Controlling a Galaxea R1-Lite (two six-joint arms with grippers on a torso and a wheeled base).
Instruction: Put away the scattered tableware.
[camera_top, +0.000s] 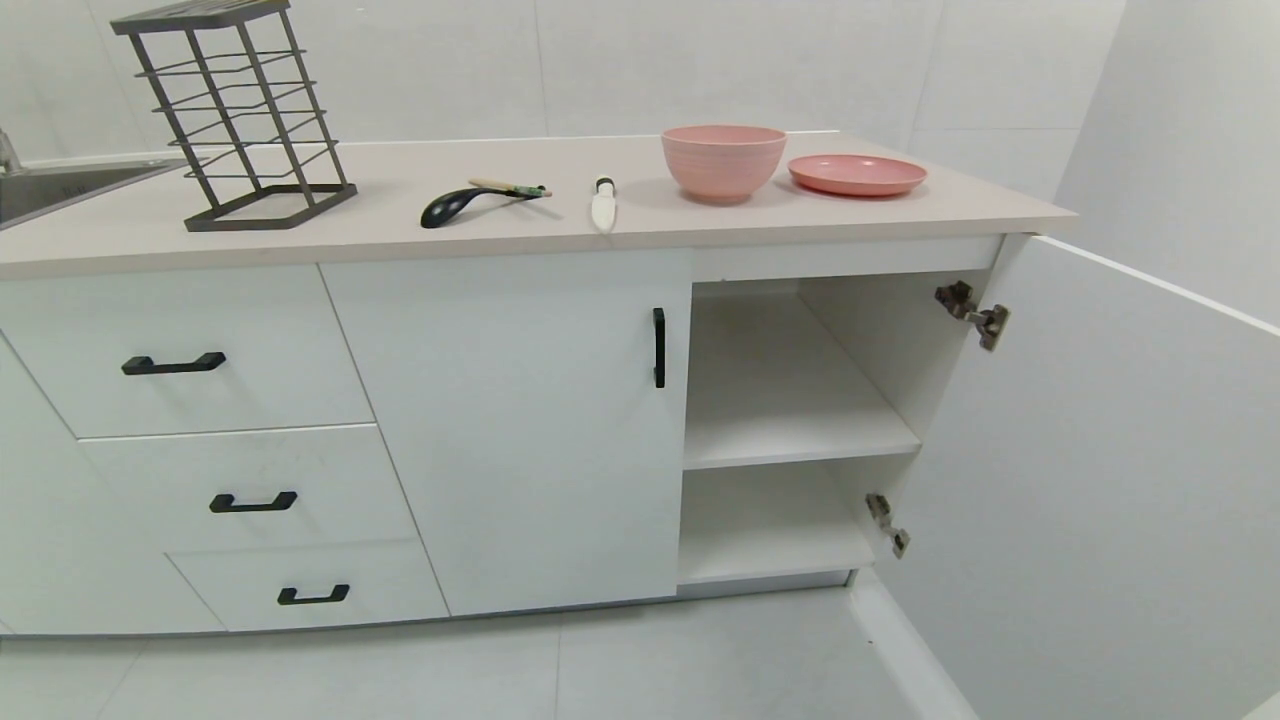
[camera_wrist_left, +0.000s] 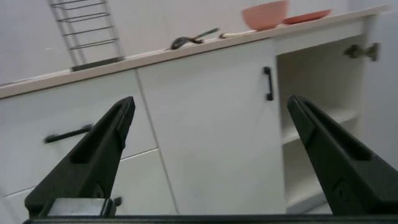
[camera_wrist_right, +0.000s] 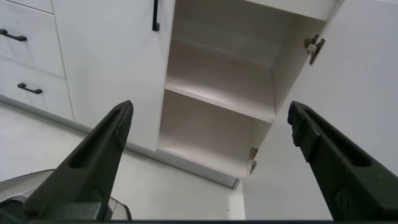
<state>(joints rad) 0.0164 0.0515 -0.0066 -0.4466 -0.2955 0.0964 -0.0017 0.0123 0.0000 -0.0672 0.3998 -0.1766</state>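
Up on the tabletop (camera_top: 400, 170) the tableware lay scattered, while both claws hung wide open and empty in front of the cabinet.
A pink bowl (camera_top: 723, 160) sat just beside a pink plate (camera_top: 857, 174) near the tabletop's right end. To their left lay a white knife (camera_top: 604, 205), then a black spoon (camera_top: 455, 205) with a pale-handled utensil (camera_top: 510, 187) touching its handle. A black wire rack (camera_top: 235, 115) stood farther left, near the sink (camera_top: 60, 185). Below the bowl and plate an open door (camera_top: 1120, 480) showed an upper shelf (camera_top: 790, 400) and a lower shelf (camera_top: 765, 530). The left claw (camera_wrist_left: 210, 102), spread wide and gripping nothing, faced the shut door (camera_top: 520, 430). The right claw (camera_wrist_right: 210, 107), equally wide and empty, faced the open compartment.
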